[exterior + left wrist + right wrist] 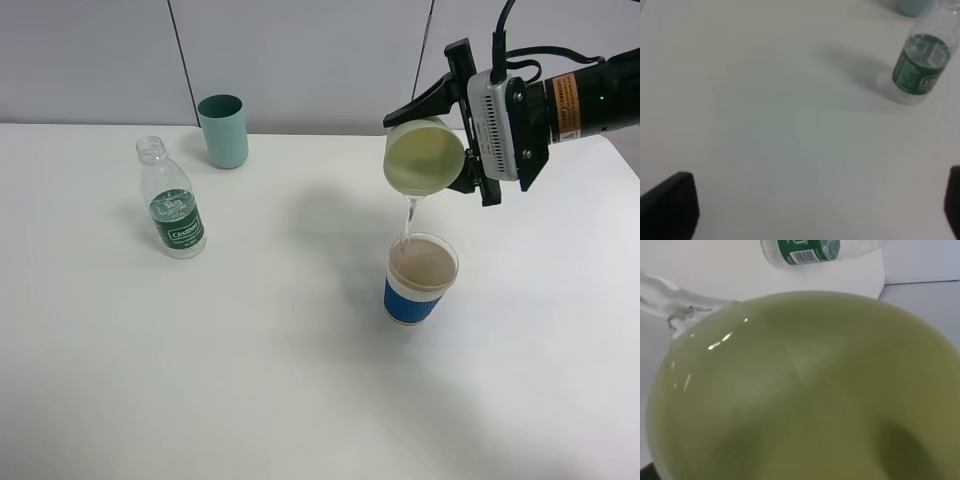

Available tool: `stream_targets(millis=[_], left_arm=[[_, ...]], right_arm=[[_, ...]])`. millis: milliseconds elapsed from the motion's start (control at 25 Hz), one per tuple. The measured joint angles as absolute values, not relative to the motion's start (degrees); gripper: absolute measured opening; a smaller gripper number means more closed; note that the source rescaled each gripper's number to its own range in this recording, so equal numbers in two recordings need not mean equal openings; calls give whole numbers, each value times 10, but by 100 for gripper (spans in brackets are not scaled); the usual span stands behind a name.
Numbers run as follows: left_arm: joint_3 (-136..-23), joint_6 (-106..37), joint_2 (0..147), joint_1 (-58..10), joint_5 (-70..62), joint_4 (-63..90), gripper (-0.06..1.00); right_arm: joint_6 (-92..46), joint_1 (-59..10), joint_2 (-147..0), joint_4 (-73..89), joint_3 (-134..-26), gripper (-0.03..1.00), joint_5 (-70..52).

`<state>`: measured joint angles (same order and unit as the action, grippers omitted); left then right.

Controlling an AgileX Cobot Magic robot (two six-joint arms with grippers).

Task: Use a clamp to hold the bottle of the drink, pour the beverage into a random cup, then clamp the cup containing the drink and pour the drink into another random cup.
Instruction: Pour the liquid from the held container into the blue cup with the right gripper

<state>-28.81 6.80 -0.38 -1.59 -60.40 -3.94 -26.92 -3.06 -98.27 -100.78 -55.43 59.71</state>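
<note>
Jaws of right gripper (455,135) clamped tight on pale yellow-green cup (424,156), tipped well past level, mouth toward camera, above and just toward 12 o'clock of blue-sleeved paper cup (421,279). Thin stream of clear water (409,213) falling from lowest lip onto far inner wall of paper cup. Best practice, by judgement: hold tilt steady, keep lip centred over rim, add tilt slowly to avoid splashing. Left gripper (815,210) wide open, empty, well above white table (250,380). Bottle (172,202) upright at 9 o'clock, teal cup (223,131) behind it.
</note>
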Motion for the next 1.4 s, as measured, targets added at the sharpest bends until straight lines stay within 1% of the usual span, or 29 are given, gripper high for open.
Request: stream_targets(millis=[1400], left_arm=[[-288, 68, -4, -16, -604, -39, 100]], right_arm=[[-383, -31, -983, -1007, -554, 2, 615]])
